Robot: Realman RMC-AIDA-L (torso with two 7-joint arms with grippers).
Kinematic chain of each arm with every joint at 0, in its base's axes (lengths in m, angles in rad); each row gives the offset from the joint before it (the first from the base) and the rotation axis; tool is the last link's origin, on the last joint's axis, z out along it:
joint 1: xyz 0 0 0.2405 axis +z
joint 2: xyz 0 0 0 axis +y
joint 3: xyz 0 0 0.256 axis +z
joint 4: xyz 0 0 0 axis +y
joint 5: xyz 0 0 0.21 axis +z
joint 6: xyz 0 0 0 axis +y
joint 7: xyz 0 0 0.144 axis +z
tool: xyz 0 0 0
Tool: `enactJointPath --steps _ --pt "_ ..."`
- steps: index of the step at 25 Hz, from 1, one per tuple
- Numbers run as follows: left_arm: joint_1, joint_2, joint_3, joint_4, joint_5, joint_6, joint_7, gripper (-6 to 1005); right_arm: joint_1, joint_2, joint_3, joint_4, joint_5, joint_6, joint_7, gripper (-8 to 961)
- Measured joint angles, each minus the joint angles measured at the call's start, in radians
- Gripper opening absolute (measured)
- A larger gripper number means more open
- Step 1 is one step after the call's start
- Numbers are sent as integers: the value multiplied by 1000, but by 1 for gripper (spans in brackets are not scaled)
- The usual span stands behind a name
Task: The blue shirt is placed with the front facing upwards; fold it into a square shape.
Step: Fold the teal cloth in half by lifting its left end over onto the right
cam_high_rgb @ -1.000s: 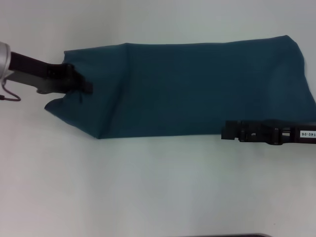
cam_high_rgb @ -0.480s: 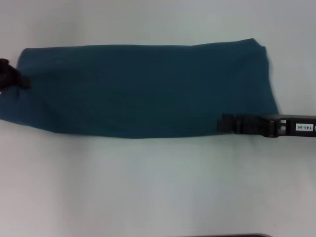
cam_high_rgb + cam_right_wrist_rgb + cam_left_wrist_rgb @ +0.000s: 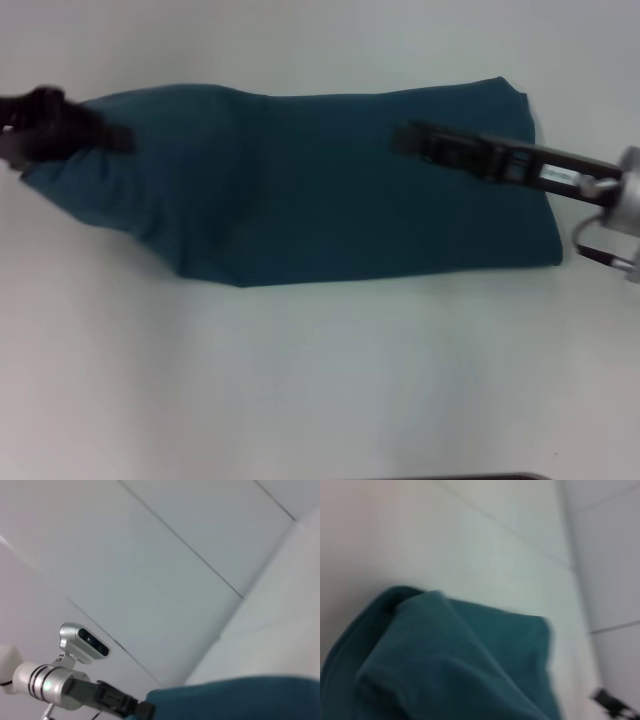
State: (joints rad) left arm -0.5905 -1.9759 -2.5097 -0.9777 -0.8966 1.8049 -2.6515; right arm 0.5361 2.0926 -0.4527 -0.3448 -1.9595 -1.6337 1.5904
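Blue shirt (image 3: 330, 190) lies folded long on the table (image 3: 320, 380). Left gripper (image 3: 100, 138) pinches its end; right gripper (image 3: 405, 137) above it, jaws unclear.

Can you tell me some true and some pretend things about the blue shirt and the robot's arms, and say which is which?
1. The blue shirt lies folded in a long band on the white table. True.
2. Pink letters show on the shirt. False: only plain blue cloth shows.
3. The left gripper is at the shirt's left end. True.
4. The right gripper is parked off the shirt. False: it reaches over the shirt's right part.
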Motion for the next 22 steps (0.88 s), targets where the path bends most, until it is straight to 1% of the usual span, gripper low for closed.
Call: enactJointPath --steps 3,6,8,10,14,16,20,22 --pt "0 -8 -7 -4 -57 28 6 91 32 2 7 89 48 23 -176 826" --pt "0 -9 -17 2 -67 16 10 91 45 5 14 181 147 58 -356 817" --pt "-1 -8 -32 8 -71 9 15 91 56 6 13 236 184 114 -501 811" --pt "-2 -8 -41 10 -88 6 19 91 71 9 29 312 203 215 -675 805" --pt "-2 -12 -52 10 -139 -4 20 92 102 15 100 493 268 449 -966 655" --pt "-8 -14 -56 11 -159 -17 19 92 120 16 157 592 278 546 -1109 580" --pt "-28 -12 -54 28 -168 -26 25 91 125 19 285 712 271 637 -1321 414" --pt "-35 -9 -58 34 -170 -26 31 91 131 20 321 753 263 652 -1381 332"
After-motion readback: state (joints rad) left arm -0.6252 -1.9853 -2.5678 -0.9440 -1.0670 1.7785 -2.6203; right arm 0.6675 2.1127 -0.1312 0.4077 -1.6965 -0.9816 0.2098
